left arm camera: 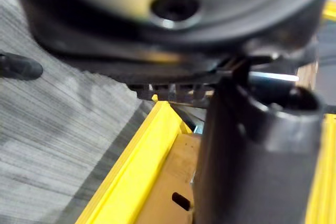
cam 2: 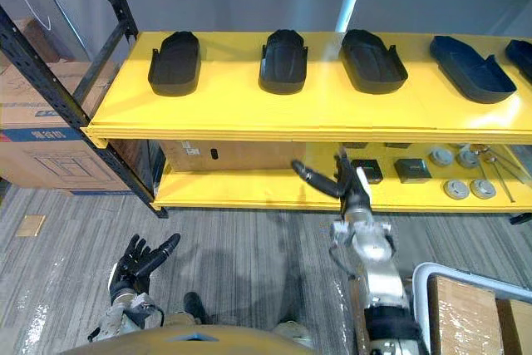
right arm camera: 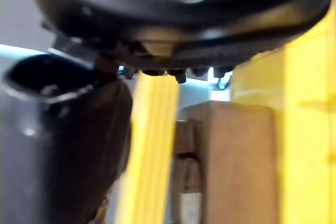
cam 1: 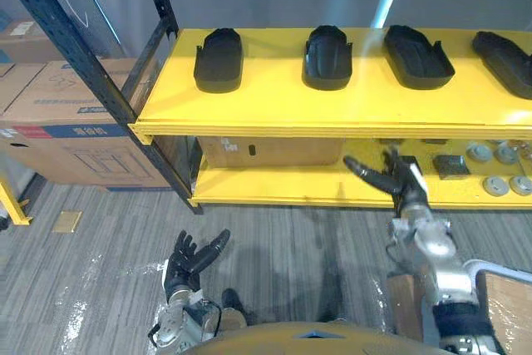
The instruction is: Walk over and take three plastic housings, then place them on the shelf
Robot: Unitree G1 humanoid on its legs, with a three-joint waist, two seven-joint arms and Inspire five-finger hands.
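**Op:** Hands first?

**Ann:** Closest to you, your left hand (cam 1: 184, 263) hangs low over the grey floor (cam 1: 283, 255). Its fingers are straight and spread, and it holds nothing. Your right hand (cam 1: 402, 183) is raised in front of the lower shelf (cam 1: 274, 189). Its fingers are stretched out toward the shelf with the thumb out to the left, and it's empty too.

**Op:** What's on that lower shelf?

**Ann:** A cardboard box (cam 1: 274, 151) on the left part, then dark square parts (cam 1: 451, 165) and grey round discs (cam 1: 497, 184) to the right.

**Op:** And the housings?

**Ann:** They're all on the upper shelf (cam 1: 274, 110), in a row and apart from each other. From the left you've got the first housing (cam 1: 219, 60), second housing (cam 1: 327, 57), third housing (cam 1: 418, 56) and fourth housing (cam 1: 505, 60). A fifth housing (cam 2: 522, 57) is cut by the frame edge.

**Op:** Anything further back?

**Ann:** Stacked cartons (cam 1: 66, 122) on the left, behind the dark rack post (cam 1: 75, 51).
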